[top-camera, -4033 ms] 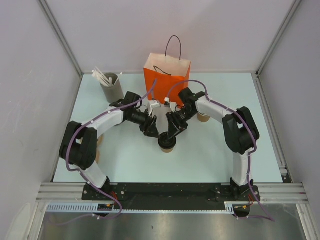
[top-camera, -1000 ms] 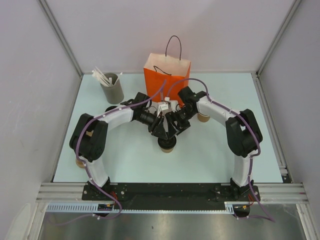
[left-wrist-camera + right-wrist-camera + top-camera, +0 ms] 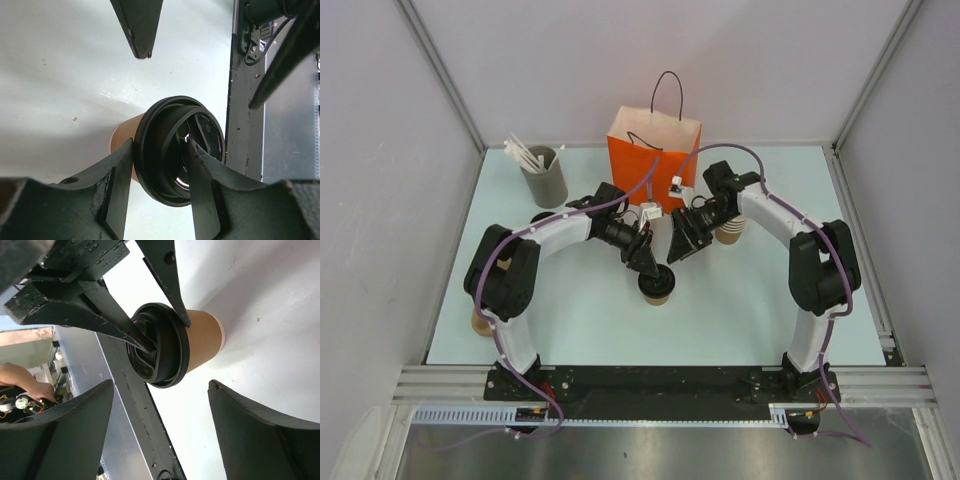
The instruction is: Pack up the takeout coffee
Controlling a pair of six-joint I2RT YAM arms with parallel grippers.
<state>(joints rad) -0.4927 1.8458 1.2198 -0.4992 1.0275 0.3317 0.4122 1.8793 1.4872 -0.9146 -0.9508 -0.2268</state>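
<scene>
Takeout coffee (image 3: 656, 287) stands at the middle of the pale table (image 3: 750, 310), in front of an orange paper bag (image 3: 653, 150). It is smooth tan kraft paper under a round, glossy black lid (image 3: 170, 347) with a raised rim. The left gripper (image 3: 160, 150) pinches that rim, one finger outside and one in the recess. The right gripper (image 3: 682, 243) hangs just beside it, jaws spread wide and touching nothing. The coffee sits upright, long axis vertical, lid up.
</scene>
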